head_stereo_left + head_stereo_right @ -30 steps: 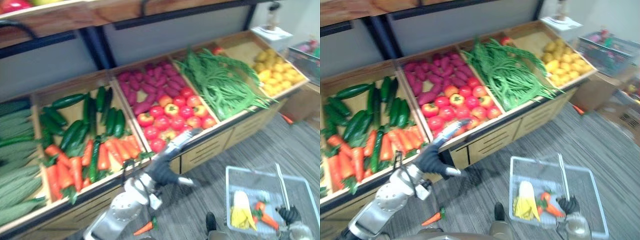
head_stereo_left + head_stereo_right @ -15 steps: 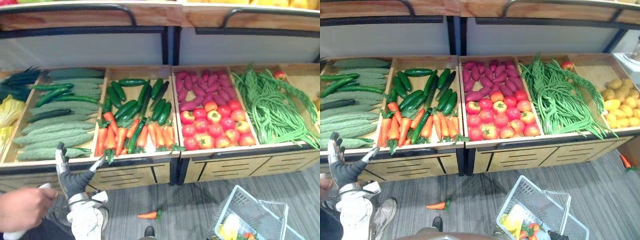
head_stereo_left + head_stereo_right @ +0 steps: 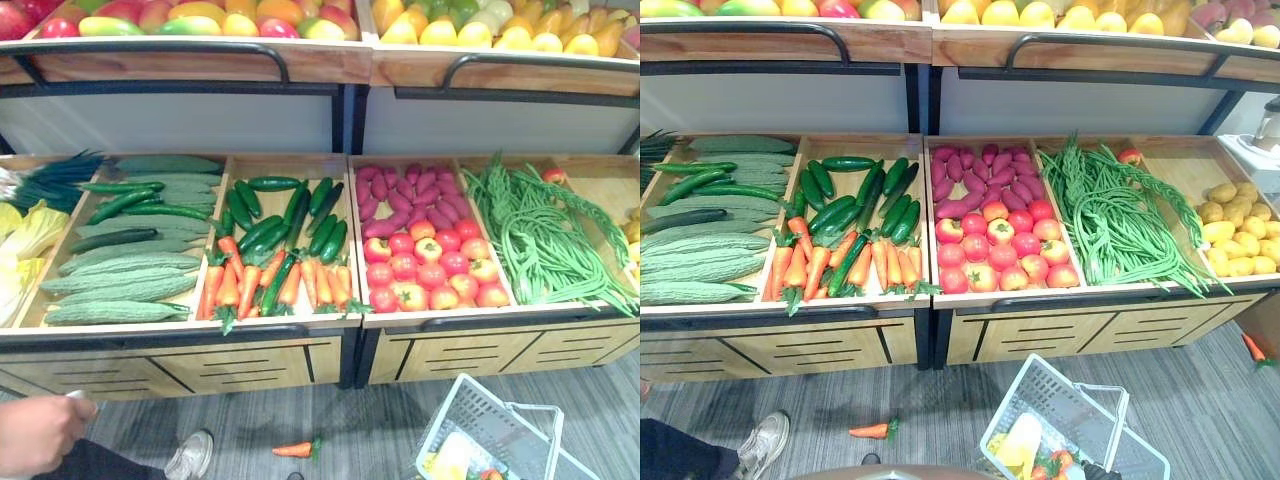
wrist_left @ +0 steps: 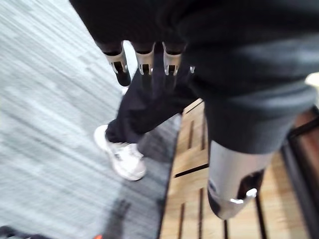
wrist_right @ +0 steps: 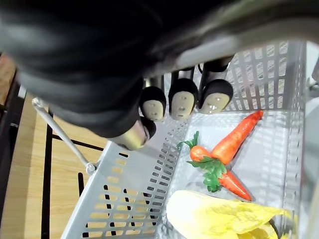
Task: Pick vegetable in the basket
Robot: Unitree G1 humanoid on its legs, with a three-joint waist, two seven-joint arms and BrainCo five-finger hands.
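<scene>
- L-eye view: counter [image 3: 250,362] w/ veg bins: bitter gourds [image 3: 120,275], cucumbers [image 3: 290,215], bin carrots [image 3: 270,280], tomatoes [image 3: 430,270], long beans [image 3: 545,235]. Basket [image 3: 500,435] low at R, before counter. Stray carrot [image 3: 295,449] on floor. Person's hand [image 3: 35,432] + shoe [image 3: 188,455] at lower L.
- R-eye view: same layout. Basket looks tilted, w/ contents at its near end. Risk: more tilt or a swing, and the veg slides out.
- L-wrist view: left robot hand [image 4: 144,62], fingers straight and apart, nothing held. It hangs by counter's drawer front, w/ person's leg [image 4: 139,114] just beyond. Risk: lifting this arm toward the bins could brush the person. Long reach, as the veg is well apart from it.
- R-wrist view: right robot hand [image 5: 182,99] curled round basket handle [image 5: 239,32]. Inside: two basket carrots [image 5: 232,142], yellow leafy veg [image 5: 219,216]. Risk: grip slips, basket drops. Stray carrot is prob. a step hazard.
</scene>
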